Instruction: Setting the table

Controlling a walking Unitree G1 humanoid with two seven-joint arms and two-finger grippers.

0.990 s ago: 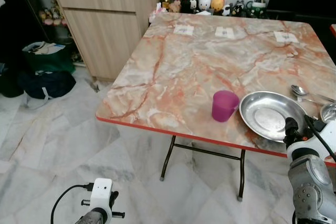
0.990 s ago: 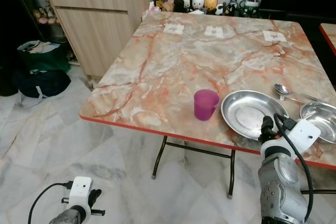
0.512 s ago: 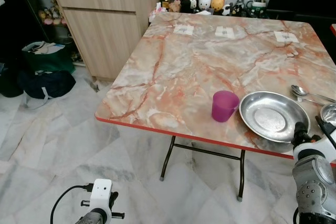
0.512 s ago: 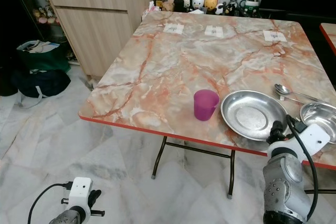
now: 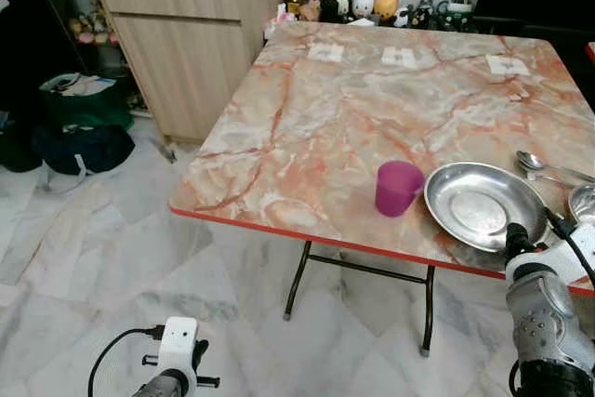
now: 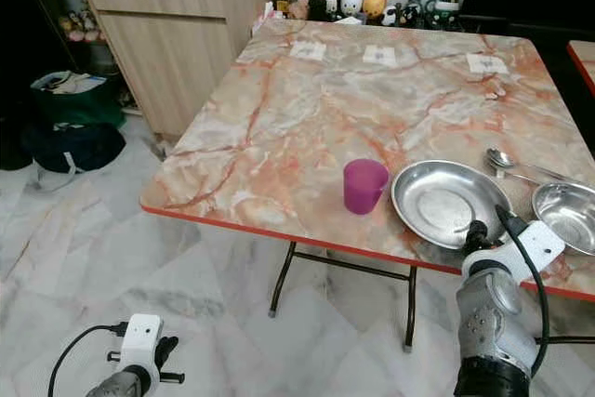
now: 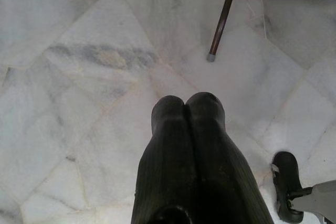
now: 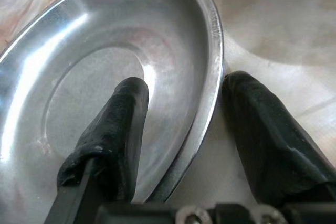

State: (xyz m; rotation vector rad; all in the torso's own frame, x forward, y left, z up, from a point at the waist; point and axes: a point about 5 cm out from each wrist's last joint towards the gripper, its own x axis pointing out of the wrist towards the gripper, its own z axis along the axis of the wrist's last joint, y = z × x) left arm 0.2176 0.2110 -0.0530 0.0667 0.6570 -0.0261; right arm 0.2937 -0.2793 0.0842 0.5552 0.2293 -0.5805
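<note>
A: Where does the steel plate (image 6: pixel 444 202) sit?

B: It lies flat on the marble table (image 6: pixel 307 109), near the front edge toward the robot's right, with a purple cup (image 6: pixel 363 185) just beside it on the left. A second steel dish (image 6: pixel 569 215) and a spoon (image 6: pixel 509 163) lie further right.

A: And the right pincer (image 8: pixel 184 124)?

B: It is at the plate's near rim. In the right wrist view its fingers are spread and straddle that rim: one finger (image 8: pixel 113 129) sits over the inside of the plate, the other (image 8: pixel 268 129) outside it above the table surface. The rim runs between them, apart from both pads as far as can be seen. So it is open, not yet gripping.

A: Which way must it go, then?

B: Hardly anywhere, judging by these views. The plate lies straight ahead of the fingers, and the rim crosses the gap roughly square to the closing direction. Closing should pinch the rim; the thin, slick metal edge could slip if the bite is shallow.

A: The left arm?

B: The left pincer (image 7: pixel 188 103) hangs low over the marble floor (image 7: pixel 79 66), fingers pressed together, well away from the table. The right arm is plainly nearer.
</note>
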